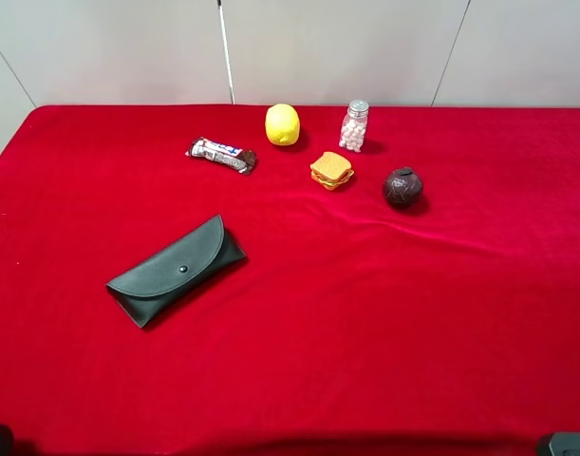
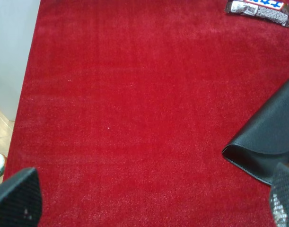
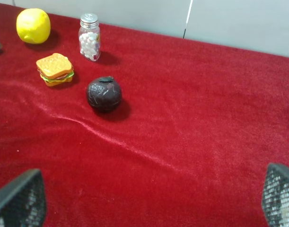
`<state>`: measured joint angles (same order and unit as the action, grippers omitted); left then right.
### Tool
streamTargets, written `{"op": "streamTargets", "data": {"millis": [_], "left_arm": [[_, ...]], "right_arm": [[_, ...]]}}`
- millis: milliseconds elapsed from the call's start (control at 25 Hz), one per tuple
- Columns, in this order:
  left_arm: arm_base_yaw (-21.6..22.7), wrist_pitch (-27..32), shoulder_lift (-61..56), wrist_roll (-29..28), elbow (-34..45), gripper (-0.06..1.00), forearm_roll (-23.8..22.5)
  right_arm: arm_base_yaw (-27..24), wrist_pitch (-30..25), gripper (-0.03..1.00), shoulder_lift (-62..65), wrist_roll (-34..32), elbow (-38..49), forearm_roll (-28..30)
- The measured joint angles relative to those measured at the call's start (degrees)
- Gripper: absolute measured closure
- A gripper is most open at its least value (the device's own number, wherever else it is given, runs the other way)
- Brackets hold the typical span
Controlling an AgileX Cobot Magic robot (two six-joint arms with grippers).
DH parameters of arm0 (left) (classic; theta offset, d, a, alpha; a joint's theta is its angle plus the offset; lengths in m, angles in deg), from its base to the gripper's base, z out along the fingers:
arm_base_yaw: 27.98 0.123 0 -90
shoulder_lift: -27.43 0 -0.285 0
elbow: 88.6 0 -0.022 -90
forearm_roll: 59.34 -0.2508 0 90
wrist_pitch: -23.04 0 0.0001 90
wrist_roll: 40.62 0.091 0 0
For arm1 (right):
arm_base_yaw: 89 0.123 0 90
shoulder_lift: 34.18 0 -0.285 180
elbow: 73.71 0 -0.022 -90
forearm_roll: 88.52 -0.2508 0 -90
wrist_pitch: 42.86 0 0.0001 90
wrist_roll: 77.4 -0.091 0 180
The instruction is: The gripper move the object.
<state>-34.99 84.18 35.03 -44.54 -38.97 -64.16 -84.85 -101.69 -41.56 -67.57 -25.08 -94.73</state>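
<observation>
Exterior high view is looking down from the near side across the whole red tablecloth (image 1: 365, 323) toward the back wall, far off.

Left wrist view is sitting low and close, facing the cloth's left part: it is catching the black pouch (image 2: 272, 142) corner and the candy bar (image 2: 258, 10), both also showing in the high view, pouch (image 1: 176, 270), bar (image 1: 221, 154).

Right wrist view is looking low across the right part toward the wall, sharing with the high view the pill jar (image 3: 89, 37), lemon (image 3: 33, 26), toy sandwich (image 3: 55, 69) and dark ball (image 3: 104, 94).
</observation>
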Motion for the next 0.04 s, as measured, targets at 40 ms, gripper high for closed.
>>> {"op": "streamTargets", "data": {"millis": [40], "left_arm": [[0.00, 0.00, 0.00, 0.00, 0.00, -0.01, 0.00]], "right_arm": [[0.00, 0.00, 0.27, 0.00, 0.00, 0.00, 0.00]]}}
